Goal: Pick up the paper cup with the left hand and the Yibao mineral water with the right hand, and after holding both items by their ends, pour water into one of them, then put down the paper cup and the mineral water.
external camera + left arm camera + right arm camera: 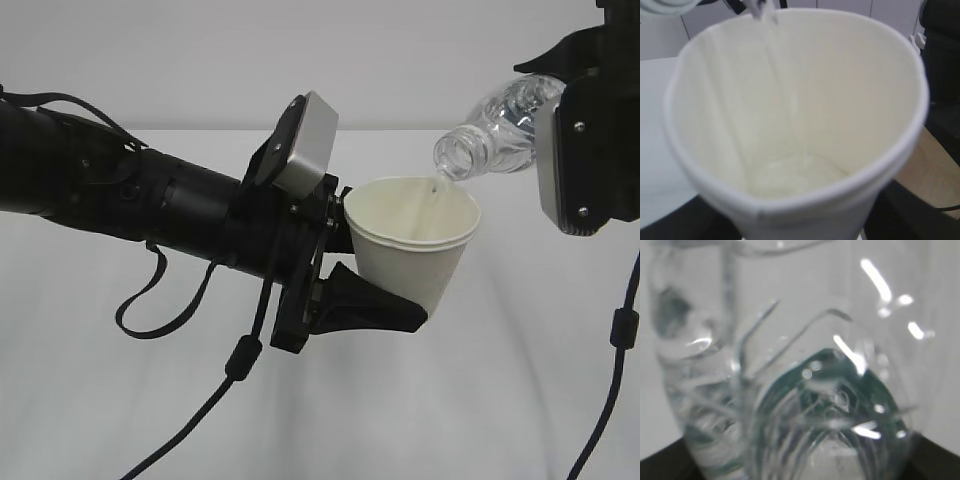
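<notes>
My left gripper (372, 272) is shut on the white paper cup (412, 242) and holds it upright above the table. In the left wrist view the cup (800, 120) fills the frame, with a little water at its bottom and a thin stream falling in. My right gripper, mostly hidden behind its grey wrist module (585, 150), holds the clear Yibao mineral water bottle (495, 125) tilted, its capless mouth just over the cup's rim. The bottle (790, 390) fills the right wrist view, blurred, with green label showing through. The right fingers are partly hidden.
The white table (520, 380) lies below both arms. Black cables (240, 360) hang under the left arm and another cable (610, 380) hangs at the right. A wooden surface and dark objects (940, 165) show at the right of the left wrist view.
</notes>
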You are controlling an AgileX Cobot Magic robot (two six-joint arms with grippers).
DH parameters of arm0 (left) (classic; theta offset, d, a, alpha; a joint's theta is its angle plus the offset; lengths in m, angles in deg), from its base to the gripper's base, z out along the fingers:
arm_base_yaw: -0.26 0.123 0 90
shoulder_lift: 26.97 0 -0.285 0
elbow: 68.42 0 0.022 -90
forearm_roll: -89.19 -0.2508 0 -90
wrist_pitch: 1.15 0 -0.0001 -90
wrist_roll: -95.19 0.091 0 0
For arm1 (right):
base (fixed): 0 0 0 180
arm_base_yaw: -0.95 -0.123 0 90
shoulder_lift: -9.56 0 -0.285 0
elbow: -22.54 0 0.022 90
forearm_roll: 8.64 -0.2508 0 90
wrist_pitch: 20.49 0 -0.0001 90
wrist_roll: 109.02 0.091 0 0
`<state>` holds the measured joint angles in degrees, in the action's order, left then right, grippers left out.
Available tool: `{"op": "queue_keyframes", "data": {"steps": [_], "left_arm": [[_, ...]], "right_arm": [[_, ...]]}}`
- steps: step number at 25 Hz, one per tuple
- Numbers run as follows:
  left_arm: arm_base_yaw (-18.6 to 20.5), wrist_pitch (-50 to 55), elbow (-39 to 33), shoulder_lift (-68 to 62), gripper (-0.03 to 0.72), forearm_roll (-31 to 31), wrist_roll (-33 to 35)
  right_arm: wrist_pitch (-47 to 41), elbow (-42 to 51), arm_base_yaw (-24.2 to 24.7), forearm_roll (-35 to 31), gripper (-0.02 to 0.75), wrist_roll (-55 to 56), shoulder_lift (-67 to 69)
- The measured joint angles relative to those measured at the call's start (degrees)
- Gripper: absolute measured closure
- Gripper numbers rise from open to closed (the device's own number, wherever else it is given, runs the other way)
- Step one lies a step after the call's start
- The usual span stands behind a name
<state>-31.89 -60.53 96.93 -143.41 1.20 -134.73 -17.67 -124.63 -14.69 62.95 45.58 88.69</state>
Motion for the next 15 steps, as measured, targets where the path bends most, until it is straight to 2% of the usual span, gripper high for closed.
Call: {"op": "queue_keyframes", "data": {"steps": [15], "left_arm": [[0.0,0.0,0.0,0.0,0.243,-0.12,0.0]], "right_arm": [[-0.11,0.0,0.0,0.0,0.239,0.0,0.0]]}}
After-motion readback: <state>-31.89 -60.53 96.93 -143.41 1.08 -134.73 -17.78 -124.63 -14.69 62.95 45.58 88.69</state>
